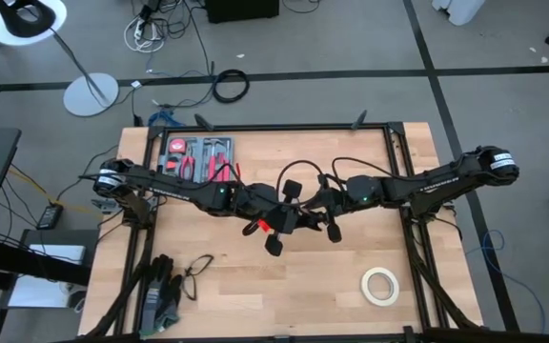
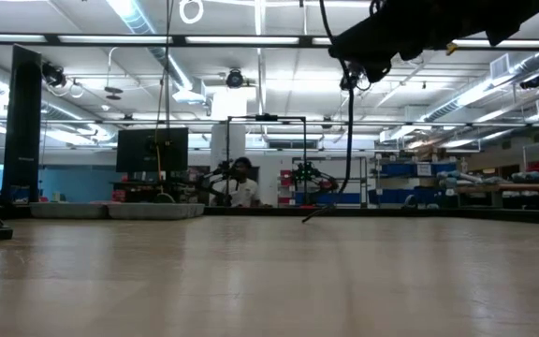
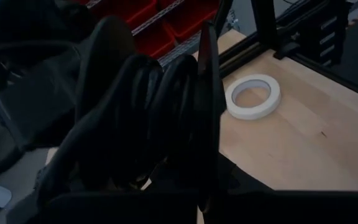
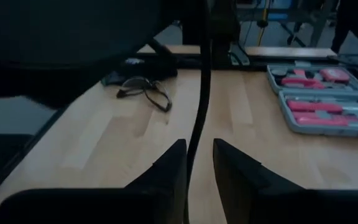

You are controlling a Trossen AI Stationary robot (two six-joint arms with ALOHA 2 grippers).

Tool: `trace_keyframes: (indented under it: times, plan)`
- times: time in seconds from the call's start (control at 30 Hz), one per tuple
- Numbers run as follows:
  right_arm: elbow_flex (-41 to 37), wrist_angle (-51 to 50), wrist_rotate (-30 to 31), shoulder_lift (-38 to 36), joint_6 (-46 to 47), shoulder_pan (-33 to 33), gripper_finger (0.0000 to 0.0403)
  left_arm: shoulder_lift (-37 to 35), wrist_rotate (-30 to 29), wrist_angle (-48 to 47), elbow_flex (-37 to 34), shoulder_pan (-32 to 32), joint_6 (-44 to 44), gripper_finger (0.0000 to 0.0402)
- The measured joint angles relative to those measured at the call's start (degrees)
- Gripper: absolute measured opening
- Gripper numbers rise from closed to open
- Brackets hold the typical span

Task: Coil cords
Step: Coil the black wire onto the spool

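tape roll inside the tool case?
No. The tape roll lies on bare table near the front right, far from the tool case at back left.

Pale wooden desk point(image 1: 303, 286) with smooth matt grain, thin black rubbery matt cord point(image 4: 199, 106), cream-white paper-like tape roll point(image 3: 252, 96), grey plastic tool case point(image 4: 319, 93) with glossy pink-handled tools, dark matt end effector fingers point(image 4: 166, 168)

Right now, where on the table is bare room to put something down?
Bare wood lies between the glasses and the tape roll, and at the far right of the table. The centre is crowded: both grippers meet there with the cord. The tool case fills the far left.
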Motion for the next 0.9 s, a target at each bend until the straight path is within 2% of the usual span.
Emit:
trace_keyframes:
  times: [0.3,0.37,0.47,0.53,0.9]
  plan:
    - [0.0,3.5,-0.1,3.3,0.3,-0.1,0.0077,0.0,-1.0,0.9,0.0,0.0,0.0,0.0]
    - [0.0,3.4,-0.1,4.0,0.3,-0.1,0.0063,0.0,-1.1,1.0,0.0,0.0,0.0,0.0]
    - [0.0,2.5,-0.9,4.9,-1.0,-0.1,0.0016,0.0,-1.2,0.9,0.0,0.0,0.0,0.0]
    - [0.0,1.7,-1.1,5.2,-0.9,0.1,0.0011,0.0,-1.1,0.5,0.0,0.0,0.0,0.0]
    - [0.0,-13.2,0.8,-0.4,0.8,2.5,0.0004,-0.2,-1.2,-2.3,0.0,-0.3,-0.7,0.0]
